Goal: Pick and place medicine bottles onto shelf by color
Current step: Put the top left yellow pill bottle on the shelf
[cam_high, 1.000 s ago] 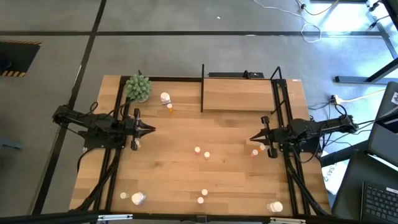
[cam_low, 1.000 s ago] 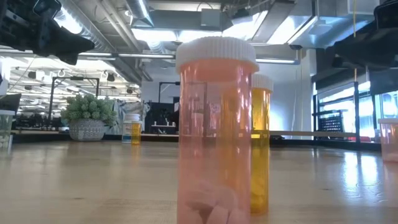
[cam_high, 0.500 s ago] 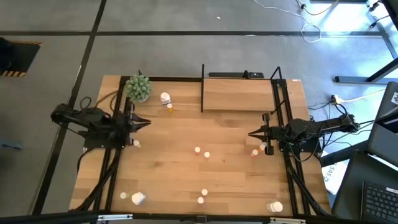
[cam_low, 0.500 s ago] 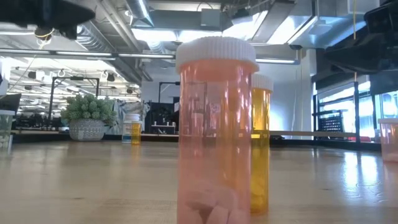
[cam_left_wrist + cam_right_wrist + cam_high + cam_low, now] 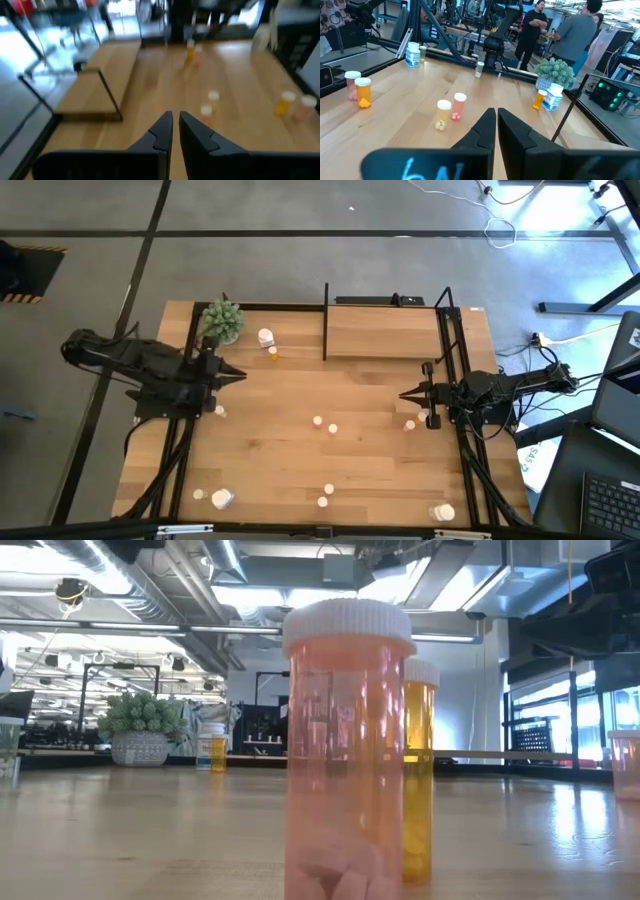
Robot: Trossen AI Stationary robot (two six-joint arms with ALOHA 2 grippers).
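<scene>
Left dark two-finger gripper (image 5: 232,373) is over the table's left side, jaws closed to a point w/ nothing between them, aimed toward the centre; still moving, rising and turning. Just behind it: green spiky plant ball (image 5: 222,321) in a pot, then a larger white-capped bottle (image 5: 265,338) w/ a small orange bottle (image 5: 273,352) beside it, both upright near the back edge.

Mid-table: a pair of small white-capped bottles, one yellow (image 5: 442,114) & one pinkish (image 5: 458,106), stand side by side, well apart from either arm. More bottles scattered along the front edge, incl. the pink translucent white-capped bottle (image 5: 347,750) close to the low camera.

Back centre-right: small light-wood shelf w/ thin black uprights (image 5: 385,332), bare on top, so sorting looks not yet begun.

Right dark gripper (image 5: 406,396) hovers at right, jaws pinched together, empty, pointing at the centre pair; a reddish bottle (image 5: 409,424) stands just beside it.
</scene>
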